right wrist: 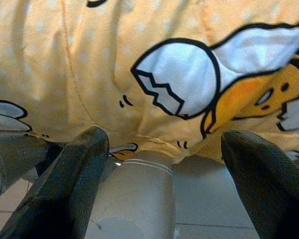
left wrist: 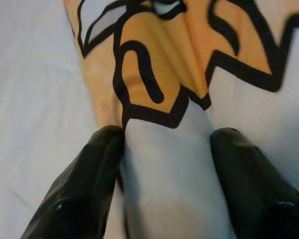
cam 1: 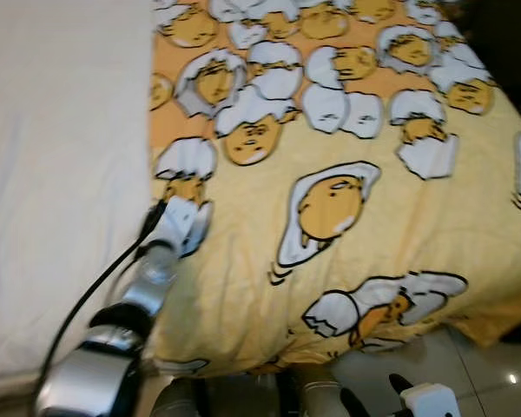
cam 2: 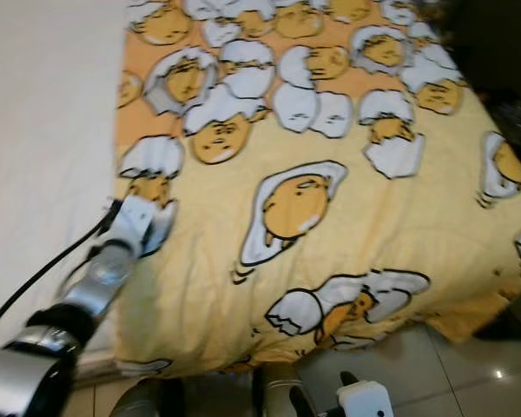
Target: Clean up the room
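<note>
A yellow blanket [cam 1: 399, 226] printed with egg cartoons covers the right part of the bed, its left edge lying against the bare white sheet [cam 1: 61, 174]. My left gripper [cam 1: 184, 221] reaches to that edge and is shut on the blanket. In the left wrist view a raised fold of the blanket [left wrist: 164, 164] is pinched between the two black fingers [left wrist: 89, 174]. My right gripper [right wrist: 164, 149] hangs low at the foot of the bed, open and holding nothing, its fingers [right wrist: 70, 184] pointing at the blanket's hanging hem [right wrist: 154, 134].
Pale tiled floor [cam 1: 486, 373] shows below the foot of the bed. A dark area [cam 1: 512, 43] lies beyond the bed's far right side. My own lower body [cam 1: 321, 400] is close against the bed's foot.
</note>
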Controlling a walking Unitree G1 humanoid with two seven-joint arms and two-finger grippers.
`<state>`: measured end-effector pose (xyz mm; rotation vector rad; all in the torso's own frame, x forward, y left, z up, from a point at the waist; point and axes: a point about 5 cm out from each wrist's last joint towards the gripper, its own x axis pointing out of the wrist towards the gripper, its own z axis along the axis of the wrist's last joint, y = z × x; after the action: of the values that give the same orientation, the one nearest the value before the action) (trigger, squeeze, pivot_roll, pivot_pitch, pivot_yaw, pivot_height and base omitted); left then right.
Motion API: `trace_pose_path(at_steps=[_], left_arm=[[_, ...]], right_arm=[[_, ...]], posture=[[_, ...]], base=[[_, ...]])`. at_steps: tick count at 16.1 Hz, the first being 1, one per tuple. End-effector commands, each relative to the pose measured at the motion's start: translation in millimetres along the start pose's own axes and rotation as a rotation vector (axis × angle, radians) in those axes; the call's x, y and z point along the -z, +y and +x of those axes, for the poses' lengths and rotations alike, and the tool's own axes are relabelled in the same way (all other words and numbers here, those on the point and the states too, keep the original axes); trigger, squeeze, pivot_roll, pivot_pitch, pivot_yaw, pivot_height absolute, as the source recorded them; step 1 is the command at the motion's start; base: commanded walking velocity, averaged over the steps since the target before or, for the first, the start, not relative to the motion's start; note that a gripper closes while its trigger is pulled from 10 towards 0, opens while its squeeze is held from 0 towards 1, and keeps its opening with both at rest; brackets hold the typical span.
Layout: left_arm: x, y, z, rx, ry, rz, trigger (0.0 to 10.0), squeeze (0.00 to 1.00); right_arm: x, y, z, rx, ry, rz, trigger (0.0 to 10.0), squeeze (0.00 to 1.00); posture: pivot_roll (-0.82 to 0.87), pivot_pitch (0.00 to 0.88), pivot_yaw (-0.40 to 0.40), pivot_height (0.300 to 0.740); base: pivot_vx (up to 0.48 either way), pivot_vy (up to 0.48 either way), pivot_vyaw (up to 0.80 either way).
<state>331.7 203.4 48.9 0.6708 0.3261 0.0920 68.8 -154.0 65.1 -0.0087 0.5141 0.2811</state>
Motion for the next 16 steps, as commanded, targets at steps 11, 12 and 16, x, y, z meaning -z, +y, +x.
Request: trace_pose_path(at_steps=[11,12,16], left_arm=[[140.8,3.2,-68.3,-0.038,0.585,-0.574,10.0,0.0],[137.4,3.8,-65.6,-0.043,0.571,-0.576,10.0,0.0],[103.8,32.8,-50.7,-0.1,0.423,-0.375,10.0,0.0]], right_arm=[[9.3,-7.9,37.4,-0.051,0.003,-0.013,10.0,0.0],[8.5,-9.7,42.4,-0.051,-0.004,-0.014,10.0,0.0],[-10.2,-27.9,81.2,-0.023,-0.11,0.027,10.0,0.0]], posture=[[-0.13,0.102,-0.015,0.74],[-0.12,0.09,-0.013,0.74],[-0.03,0.0,0.024,0.74]], base=[[0.0,0.0,0.0],[0.0,0.0,0.0],[0.0,0.0,0.0]])
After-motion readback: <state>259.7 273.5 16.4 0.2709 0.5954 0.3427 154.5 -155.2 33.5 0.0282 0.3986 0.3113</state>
